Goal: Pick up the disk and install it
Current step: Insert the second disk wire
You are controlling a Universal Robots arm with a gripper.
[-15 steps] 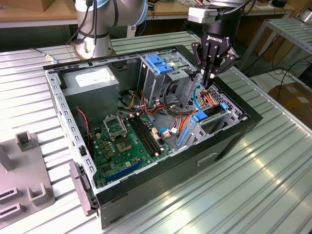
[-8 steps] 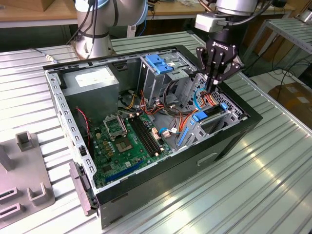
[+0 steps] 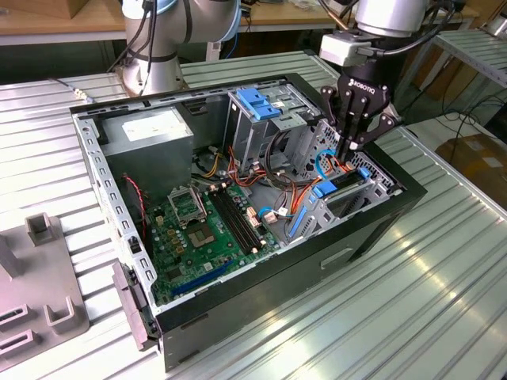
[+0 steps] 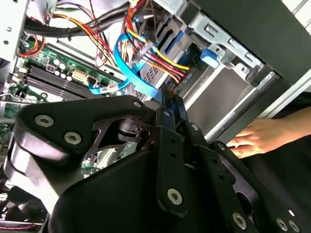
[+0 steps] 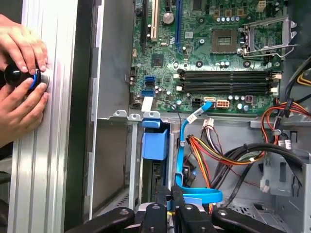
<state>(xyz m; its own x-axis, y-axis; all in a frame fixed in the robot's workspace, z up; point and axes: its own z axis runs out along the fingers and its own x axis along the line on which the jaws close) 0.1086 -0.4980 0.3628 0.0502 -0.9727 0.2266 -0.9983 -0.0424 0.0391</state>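
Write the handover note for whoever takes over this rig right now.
Gripper: fingers shut, lowered inside the computer case, just above the drive bay. Contact with the disk cannot be told.
Disk: in the bay, its blue carrier showing.
Done: the disk is off the table and in the bay.
Left: full seating is not confirmed.
Note: a person's hands are on a black knob at the table edge beside the case.
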